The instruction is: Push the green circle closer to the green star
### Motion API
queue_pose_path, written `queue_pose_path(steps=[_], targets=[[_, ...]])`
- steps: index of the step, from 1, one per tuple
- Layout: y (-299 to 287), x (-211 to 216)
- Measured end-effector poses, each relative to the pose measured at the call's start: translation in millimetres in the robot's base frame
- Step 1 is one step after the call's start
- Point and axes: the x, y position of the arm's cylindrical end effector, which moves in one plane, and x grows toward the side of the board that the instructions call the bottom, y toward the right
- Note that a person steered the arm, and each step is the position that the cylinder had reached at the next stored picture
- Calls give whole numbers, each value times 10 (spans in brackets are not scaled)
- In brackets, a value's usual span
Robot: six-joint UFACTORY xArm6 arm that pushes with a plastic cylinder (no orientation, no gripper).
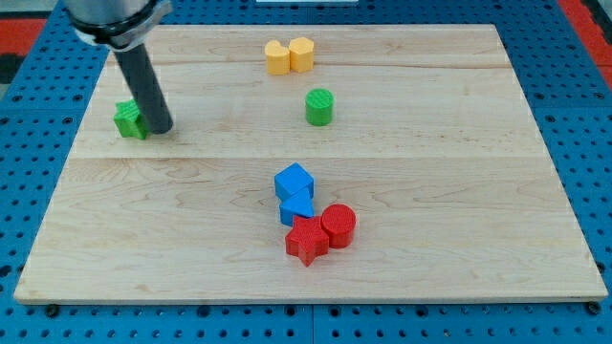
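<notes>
Camera view: pale, grainy wooden board (478,191) fills the frame on a blue pegboard table (583,115). No claw here, just a smooth dark rod; my tip (161,127) touches the green star (129,120) by the board's left edge. The ribbed green circle (319,106) stands well apart, toward the top-centre. Two yellow blocks (289,55) touch at the top edge. Near the bottom edge, blue cube (294,180), blue block (297,207), red star (307,240) and red cylinder (338,225) cluster.

Eight small coloured blocks sit on the pale wooden surface (459,191). Two are green: a star (128,120) and a cylinder (319,106). Two are yellow (277,57) (301,53), two blue (294,181) (297,207), and two red: a star (306,240) and a cylinder (338,225).
</notes>
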Motion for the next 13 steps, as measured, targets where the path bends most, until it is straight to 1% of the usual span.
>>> queue_pose_path(steps=[2,3,4,5,6,7,8,9,10,11,12,13], targets=[[1308,-31],[1435,-325],[1297,-719],[1758,-765],[2162,-471],[2033,-213],[2274,-4],[2438,442],[2094,28],[1542,-295],[1595,-328],[2175,-362]])
